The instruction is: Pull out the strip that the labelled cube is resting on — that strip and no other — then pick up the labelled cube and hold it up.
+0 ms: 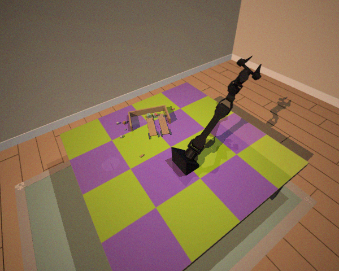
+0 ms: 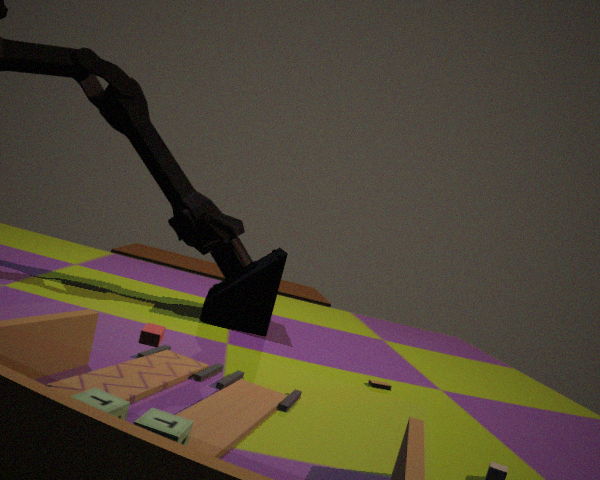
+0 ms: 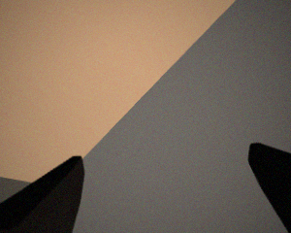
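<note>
Our gripper [image 1: 256, 60] [image 3: 167, 158] is spread wide, with nothing between its fingers. Behind it, the arm [image 1: 212, 125] [image 2: 155, 155] reaches up and away from the work, so the wrist view gives us only walls.

Well apart from the fingers, a low wooden fence [image 1: 147, 110] [image 2: 57, 338] stands around the far ends of a plain strip [image 1: 152, 126] [image 2: 238, 408] and a zigzag strip [image 1: 164, 125] [image 2: 150, 372]. Two pale green cubes sit by those ends, inside the fence: one nearer the plain strip [image 1: 148, 115] [image 2: 163, 424], its neighbour nearer the zigzag one [image 1: 155, 116] [image 2: 101, 401]. Both tops carry a dark mark, and we cannot tell which is the labelled cube or exactly what bears each.

Neither pull nor lift is done. Choosing by nearness alone could make us draw the wrong strip. The strips lie close together, so a wide-open finger might nudge the neighbour; a crooked or jerky pull might drag or tip the cube. Later, the fence could catch our fingers if we come in low.
</note>
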Available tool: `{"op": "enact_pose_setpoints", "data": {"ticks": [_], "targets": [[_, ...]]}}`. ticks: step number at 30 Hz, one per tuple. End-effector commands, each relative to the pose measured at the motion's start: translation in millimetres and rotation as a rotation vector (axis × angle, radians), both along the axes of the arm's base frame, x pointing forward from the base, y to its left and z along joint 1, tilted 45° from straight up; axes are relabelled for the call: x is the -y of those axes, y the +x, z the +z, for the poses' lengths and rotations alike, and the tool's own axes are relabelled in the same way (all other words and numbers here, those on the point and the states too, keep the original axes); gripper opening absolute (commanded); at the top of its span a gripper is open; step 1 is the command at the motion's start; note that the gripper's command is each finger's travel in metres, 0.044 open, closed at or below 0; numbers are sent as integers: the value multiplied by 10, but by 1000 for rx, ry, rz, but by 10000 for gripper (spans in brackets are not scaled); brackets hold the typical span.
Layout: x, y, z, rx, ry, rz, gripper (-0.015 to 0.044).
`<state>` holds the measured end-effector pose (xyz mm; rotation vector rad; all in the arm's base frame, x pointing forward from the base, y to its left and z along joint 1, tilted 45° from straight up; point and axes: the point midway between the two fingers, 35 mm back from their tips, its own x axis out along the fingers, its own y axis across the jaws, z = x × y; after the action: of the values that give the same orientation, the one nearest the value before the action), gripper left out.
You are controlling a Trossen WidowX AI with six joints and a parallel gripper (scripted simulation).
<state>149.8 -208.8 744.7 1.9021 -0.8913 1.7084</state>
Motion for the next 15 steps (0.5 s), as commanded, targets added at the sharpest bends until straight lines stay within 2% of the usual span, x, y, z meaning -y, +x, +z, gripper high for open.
{"op": "enact_pose_setpoints", "data": {"ticks": [1, 4, 8, 15], "targets": [[-2, 6, -3, 3, 4, 8, 400], [-9, 115, -58, 32, 70, 122, 400], [130, 485, -274, 24, 195, 332, 400], [202, 1333, -873, 28, 485, 761, 400]]}}
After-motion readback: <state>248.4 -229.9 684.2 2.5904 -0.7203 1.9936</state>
